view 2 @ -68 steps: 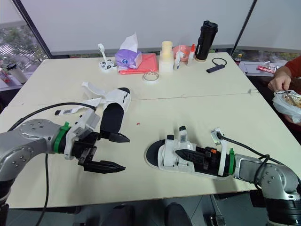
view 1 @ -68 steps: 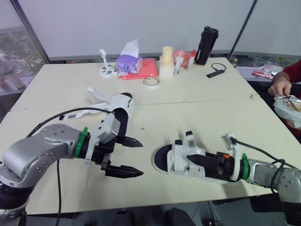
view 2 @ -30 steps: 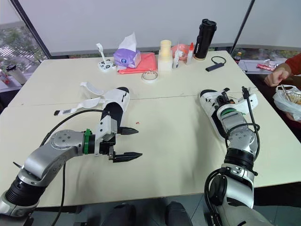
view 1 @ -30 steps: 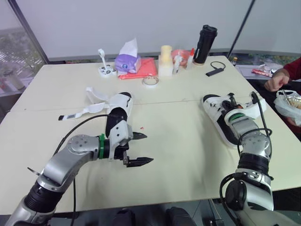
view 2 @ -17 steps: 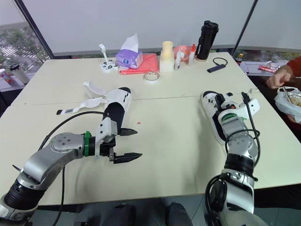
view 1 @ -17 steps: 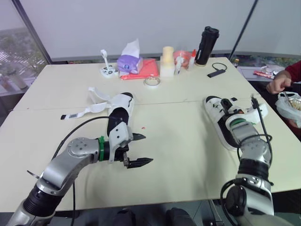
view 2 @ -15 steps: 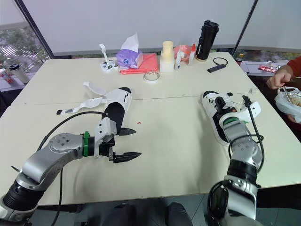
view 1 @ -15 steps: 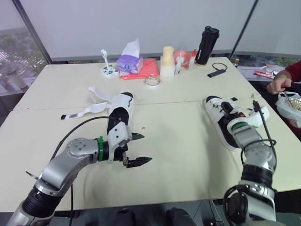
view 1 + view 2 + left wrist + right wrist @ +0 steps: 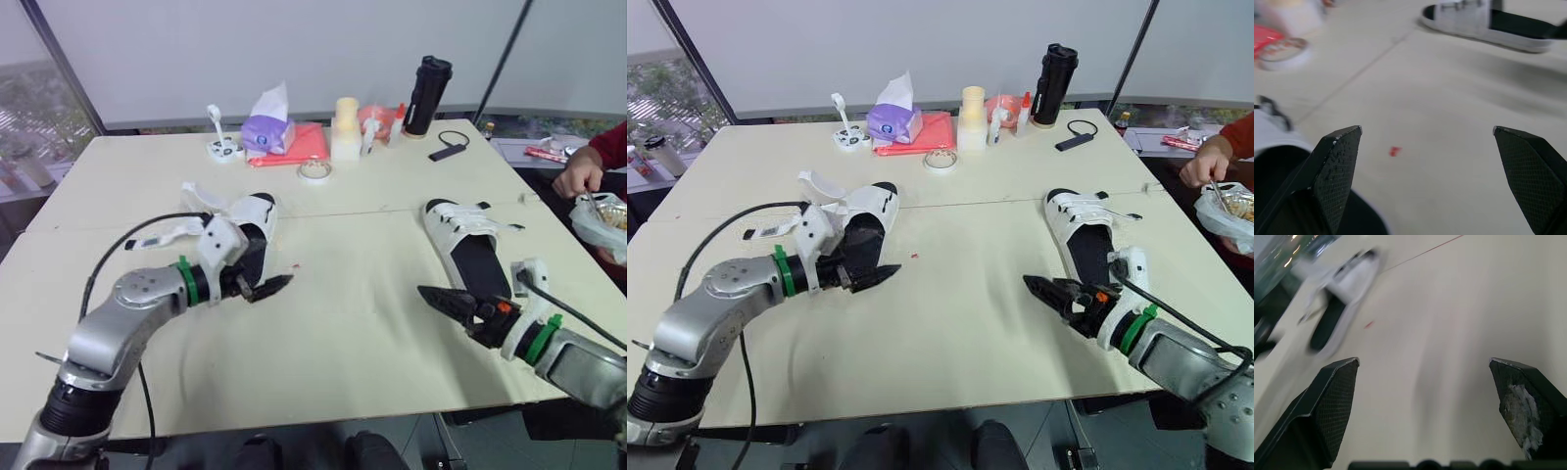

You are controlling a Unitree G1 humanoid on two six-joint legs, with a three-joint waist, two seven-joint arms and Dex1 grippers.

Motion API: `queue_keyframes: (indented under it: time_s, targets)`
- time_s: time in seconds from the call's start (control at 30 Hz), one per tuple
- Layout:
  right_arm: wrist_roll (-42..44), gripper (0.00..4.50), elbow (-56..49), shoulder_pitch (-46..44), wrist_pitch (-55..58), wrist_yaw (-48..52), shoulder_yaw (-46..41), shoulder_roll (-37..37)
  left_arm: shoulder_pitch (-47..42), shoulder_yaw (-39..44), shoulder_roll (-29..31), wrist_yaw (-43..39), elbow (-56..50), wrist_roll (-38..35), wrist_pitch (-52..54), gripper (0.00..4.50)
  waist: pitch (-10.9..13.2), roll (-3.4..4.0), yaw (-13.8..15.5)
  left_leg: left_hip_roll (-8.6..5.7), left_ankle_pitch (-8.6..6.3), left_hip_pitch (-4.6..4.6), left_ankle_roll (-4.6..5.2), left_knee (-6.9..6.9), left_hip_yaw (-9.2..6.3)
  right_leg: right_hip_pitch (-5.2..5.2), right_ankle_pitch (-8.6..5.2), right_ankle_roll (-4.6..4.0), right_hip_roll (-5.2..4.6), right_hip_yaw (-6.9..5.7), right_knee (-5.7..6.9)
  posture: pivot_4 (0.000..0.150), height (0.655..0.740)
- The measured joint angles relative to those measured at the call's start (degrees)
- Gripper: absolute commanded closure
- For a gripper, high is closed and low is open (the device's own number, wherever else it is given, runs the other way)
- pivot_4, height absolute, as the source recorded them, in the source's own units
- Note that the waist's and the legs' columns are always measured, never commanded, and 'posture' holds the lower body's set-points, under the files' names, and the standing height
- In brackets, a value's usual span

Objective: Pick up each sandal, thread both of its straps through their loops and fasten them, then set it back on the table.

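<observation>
A white sandal with a black footbed [image 9: 470, 253] is lying flat at centre right on the cream table [image 9: 353, 338], and a second white sandal [image 9: 251, 227] is lying at centre left, loose straps trailing. The left gripper [image 9: 275, 285] is hovering by the second sandal's heel, fingers spread wide, empty; the right gripper [image 9: 438, 297], equally wide and empty, is hovering beside the first

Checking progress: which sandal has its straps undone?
The sandal beside the left gripper: its white straps lie splayed loose beyond it. The other sandal, on the robot's right, has its straps closed across its top.
</observation>
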Motion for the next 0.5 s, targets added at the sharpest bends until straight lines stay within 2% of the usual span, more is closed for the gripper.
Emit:
queue_keyframes:
  time_s: [0.13, 0.27, 0.4, 0.5]
  targets:
    - [-3.5, 0.01, -4.0, -6.8, -1.9, 4.4, 6.8, -2.5, -3.0, -6.8, 6.2, 2.5, 3.5, 14.2, -7.2, 0.00, 0.0, -0.19, -0.2, 0.04, 0.00, 0.05, 0.00, -0.03, -0.01, 0.01, 0.00, -0.01, 0.08, 0.02, -0.02, 0.150, 0.7400]
    - [-5.0, 0.01, -3.4, -16.2, -4.3, 4.4, 12.7, 0.2, -6.6, -13.7, 6.2, 7.9, 10.0, 28.5, -16.8, 0.00, 0.0, -0.25, 0.4, 0.01, 0.00, -0.08, -0.01, 0.00, -0.04, -0.02, 0.01, 0.00, -0.01, -0.04, -0.07, 0.150, 0.7400]
    - [-5.4, 0.01, -3.7, -19.6, -4.6, 4.6, 15.7, 0.1, -9.3, -17.0, 6.1, 14.3, 16.4, 40.6, -23.8, 0.00, 0.0, -0.26, 0.6, -0.06, 0.00, -0.20, -0.01, -0.01, -0.01, -0.07, 0.01, 0.01, -0.15, -0.07, -0.14, 0.150, 0.7400]
    - [-7.3, 0.01, -4.2, -21.0, -4.6, 5.2, 17.5, -1.2, -10.7, -19.0, 6.1, 16.1, 20.2, 46.9, -27.3, 0.00, 0.0, -0.26, 0.7, -0.08, 0.00, -0.21, -0.01, -0.01, -0.01, -0.08, 0.01, 0.01, -0.16, -0.07, -0.13, 0.150, 0.7400]
